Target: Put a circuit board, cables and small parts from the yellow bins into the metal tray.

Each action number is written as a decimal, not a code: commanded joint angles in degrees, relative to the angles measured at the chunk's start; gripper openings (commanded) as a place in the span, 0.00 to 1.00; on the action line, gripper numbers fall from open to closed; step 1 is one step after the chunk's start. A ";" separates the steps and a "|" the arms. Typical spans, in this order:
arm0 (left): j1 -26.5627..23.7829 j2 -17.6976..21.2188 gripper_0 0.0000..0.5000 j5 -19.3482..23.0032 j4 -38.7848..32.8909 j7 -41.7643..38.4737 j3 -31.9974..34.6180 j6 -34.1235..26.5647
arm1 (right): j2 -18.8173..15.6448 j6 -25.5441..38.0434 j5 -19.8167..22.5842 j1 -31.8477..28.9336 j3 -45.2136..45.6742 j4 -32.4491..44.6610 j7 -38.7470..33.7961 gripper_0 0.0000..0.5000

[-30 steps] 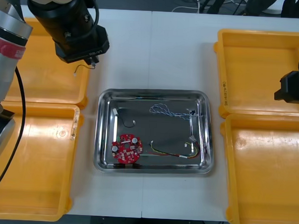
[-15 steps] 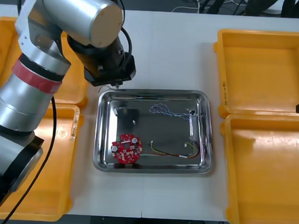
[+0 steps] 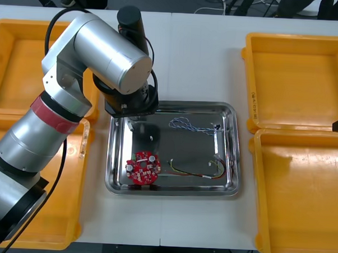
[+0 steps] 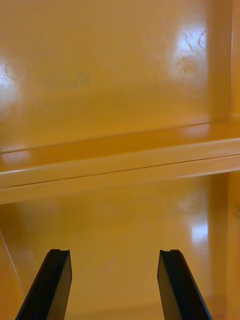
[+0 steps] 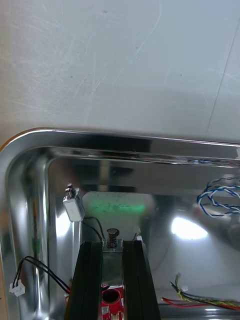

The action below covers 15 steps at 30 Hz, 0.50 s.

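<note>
My left gripper [image 5: 112,246] is shut on a small metal part [image 5: 112,252] with a thin black wire, just above the far left corner of the metal tray [image 5: 30,145]. In the front view the left arm [image 3: 118,62] covers that corner of the tray [image 3: 236,152]. Another small metal part [image 5: 74,207] lies just beyond the fingers. In the tray lie a red circuit board [image 3: 143,167], a blue and white cable [image 3: 186,124], a red and yellow cable [image 3: 198,173] and a black cable [image 5: 35,272]. My right gripper [image 4: 115,257] is open above the right yellow bins.
Two yellow bins stand at the left [image 3: 25,70] [image 3: 32,182] and two at the right [image 3: 300,76] [image 3: 300,205], their floors bare. The rims between the two right bins [image 4: 120,155] run beyond the right fingers. Bare white table [image 3: 200,60] lies beyond the tray.
The left arm has swung from over the far left bin to the tray's far left corner, carrying the small metal part. The right arm has drawn back to the right edge.
</note>
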<state>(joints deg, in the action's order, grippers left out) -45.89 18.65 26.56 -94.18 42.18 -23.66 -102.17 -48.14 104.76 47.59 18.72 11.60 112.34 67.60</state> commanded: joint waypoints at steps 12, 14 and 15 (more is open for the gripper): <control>5.81 -2.48 0.00 -1.69 -1.97 3.08 -2.62 6.98 | -1.25 -4.04 0.75 -6.41 2.02 2.97 -0.10 1.00; 6.52 -2.83 0.00 -2.48 -1.88 2.90 -3.14 8.13 | -1.25 -4.13 0.31 -7.64 2.02 4.29 -0.01 1.00; 6.78 -2.92 0.00 -2.74 -1.88 2.82 -3.23 8.39 | -1.25 -4.13 0.31 -7.91 2.02 4.64 -0.01 1.00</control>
<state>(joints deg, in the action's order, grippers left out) -40.31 17.66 25.08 -94.19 42.18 -25.41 -95.25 -48.14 101.21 47.84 12.92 11.67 113.89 67.60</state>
